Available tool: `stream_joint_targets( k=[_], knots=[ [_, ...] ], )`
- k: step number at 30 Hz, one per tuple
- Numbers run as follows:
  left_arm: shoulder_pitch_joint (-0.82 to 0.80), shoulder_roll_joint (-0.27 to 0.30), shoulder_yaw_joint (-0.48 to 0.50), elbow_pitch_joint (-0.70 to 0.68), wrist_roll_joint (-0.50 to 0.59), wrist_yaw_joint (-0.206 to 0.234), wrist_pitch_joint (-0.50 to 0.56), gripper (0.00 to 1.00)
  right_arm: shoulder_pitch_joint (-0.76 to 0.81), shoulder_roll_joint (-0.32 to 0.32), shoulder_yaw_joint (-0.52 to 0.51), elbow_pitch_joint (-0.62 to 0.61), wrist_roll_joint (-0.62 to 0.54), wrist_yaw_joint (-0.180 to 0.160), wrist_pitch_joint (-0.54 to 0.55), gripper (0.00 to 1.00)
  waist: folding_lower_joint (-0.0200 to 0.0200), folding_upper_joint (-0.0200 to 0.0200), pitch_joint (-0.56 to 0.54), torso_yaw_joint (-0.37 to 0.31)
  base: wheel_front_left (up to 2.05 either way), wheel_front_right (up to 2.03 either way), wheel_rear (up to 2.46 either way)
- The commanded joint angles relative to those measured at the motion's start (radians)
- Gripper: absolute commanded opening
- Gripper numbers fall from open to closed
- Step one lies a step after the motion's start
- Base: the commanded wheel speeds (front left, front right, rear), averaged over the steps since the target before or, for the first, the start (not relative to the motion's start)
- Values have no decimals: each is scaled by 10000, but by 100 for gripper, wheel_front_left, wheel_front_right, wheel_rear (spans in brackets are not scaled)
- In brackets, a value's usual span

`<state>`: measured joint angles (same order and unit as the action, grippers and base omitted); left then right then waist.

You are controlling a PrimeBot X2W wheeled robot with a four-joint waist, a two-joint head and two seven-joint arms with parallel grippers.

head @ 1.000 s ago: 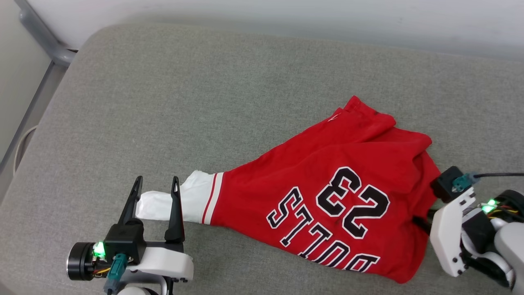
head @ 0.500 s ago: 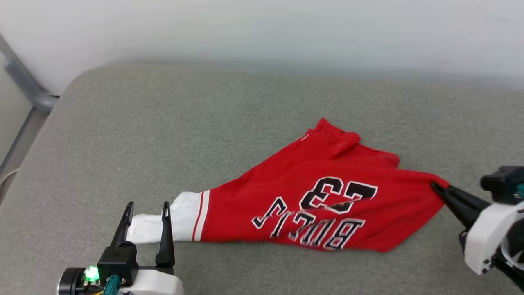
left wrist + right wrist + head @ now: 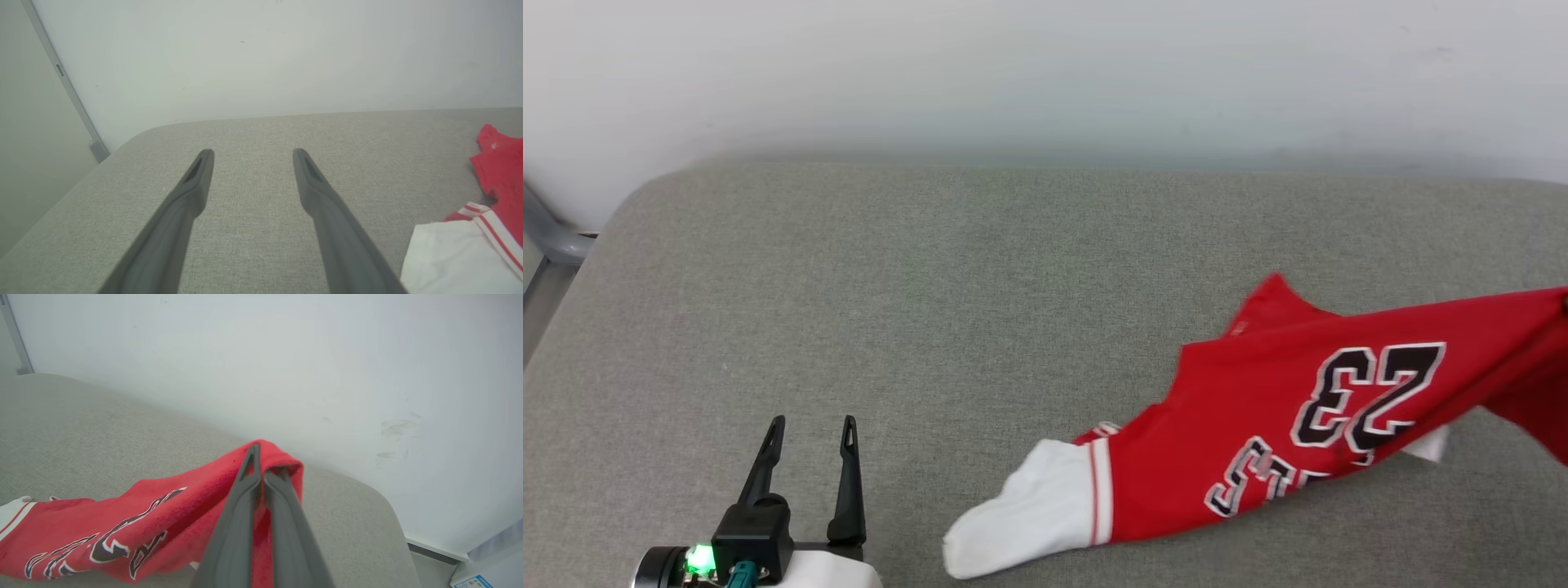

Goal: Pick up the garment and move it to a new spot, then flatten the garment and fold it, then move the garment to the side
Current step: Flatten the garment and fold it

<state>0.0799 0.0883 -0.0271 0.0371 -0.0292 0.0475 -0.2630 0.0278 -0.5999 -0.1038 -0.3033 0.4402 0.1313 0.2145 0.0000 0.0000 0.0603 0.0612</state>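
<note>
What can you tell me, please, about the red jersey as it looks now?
The jersey is a red, soft-looking shirt with a white sleeve trimmed in red-white stripes and black, white-outlined lettering including "23". It is stretched out and wrinkled, not flat. The right hand is shut on a red edge, holding that end raised; the sleeve end rests on the grey cushion. The open left hand is apart from it.

Before me a grey fabric worktop (image 3: 931,286) with rounded corners meets a plain white wall (image 3: 1045,73); a grey metal rail (image 3: 547,237) stands far left.
</note>
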Motion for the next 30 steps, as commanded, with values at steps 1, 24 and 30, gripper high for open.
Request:
stream_joint_targets(
  k=[1,24,30],
  knots=[
    [11,-7,8,-26,76,-34,-25,100,160,102,-380,-371,-154,-10,162,0,0,0,27,-2,0,0,0],
    [-1311,-302,-557,-119,-66,-265,-25,100,-4847,-2051,2496,1522,-342,-10,777,0,0,0,1897,1497,0,0,0],
    [-1762,-356,-808,-133,-121,-228,-25,100,-7808,-1454,5461,3595,-96,-12,980,0,0,0,2528,1921,0,0,0]
  ],
)
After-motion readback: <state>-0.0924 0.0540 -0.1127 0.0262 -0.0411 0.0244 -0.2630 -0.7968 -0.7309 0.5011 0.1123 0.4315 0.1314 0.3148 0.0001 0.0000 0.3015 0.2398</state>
